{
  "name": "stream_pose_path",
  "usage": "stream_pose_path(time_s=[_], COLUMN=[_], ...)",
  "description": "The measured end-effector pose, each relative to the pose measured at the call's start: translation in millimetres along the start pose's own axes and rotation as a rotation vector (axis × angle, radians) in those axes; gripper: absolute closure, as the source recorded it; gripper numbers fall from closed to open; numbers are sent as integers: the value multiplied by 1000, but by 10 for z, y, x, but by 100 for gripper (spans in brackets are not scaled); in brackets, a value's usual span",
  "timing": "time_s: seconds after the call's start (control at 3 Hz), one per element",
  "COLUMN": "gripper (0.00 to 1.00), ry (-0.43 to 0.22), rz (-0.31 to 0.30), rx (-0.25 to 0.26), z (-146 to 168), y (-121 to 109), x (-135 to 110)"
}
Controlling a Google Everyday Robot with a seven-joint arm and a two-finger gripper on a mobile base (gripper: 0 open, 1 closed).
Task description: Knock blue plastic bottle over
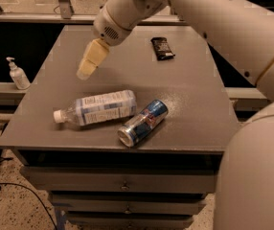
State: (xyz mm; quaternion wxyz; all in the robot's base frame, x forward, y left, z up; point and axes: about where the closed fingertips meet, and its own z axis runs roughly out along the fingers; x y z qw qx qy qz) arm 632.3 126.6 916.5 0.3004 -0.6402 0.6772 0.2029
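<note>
The blue plastic bottle (98, 108) lies on its side on the grey cabinet top (194, 90), white cap pointing left, its base resting against a blue-and-silver drink can (142, 122) that also lies on its side. My gripper (90, 61) hangs above the table's left part, up and behind the bottle, clear of it and holding nothing.
A small dark packet (162, 48) lies at the back of the table. A white pump-top dispenser (17, 74) stands on a lower ledge to the left. Drawers (122, 185) run below the front edge. My arm fills the right side.
</note>
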Motion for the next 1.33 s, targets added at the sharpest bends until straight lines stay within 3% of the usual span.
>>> stream_pose_path(time_s=[0.33,0.67,1.0,1.33], gripper=[0,0,0,0], ry=[-139,-330,-488,-501], rz=[78,154,197,208], rx=[53,152,295,323], z=[-194,-561,-1124,-1267], y=[-172,-481,-858,-887], x=[259,645,1108,1262])
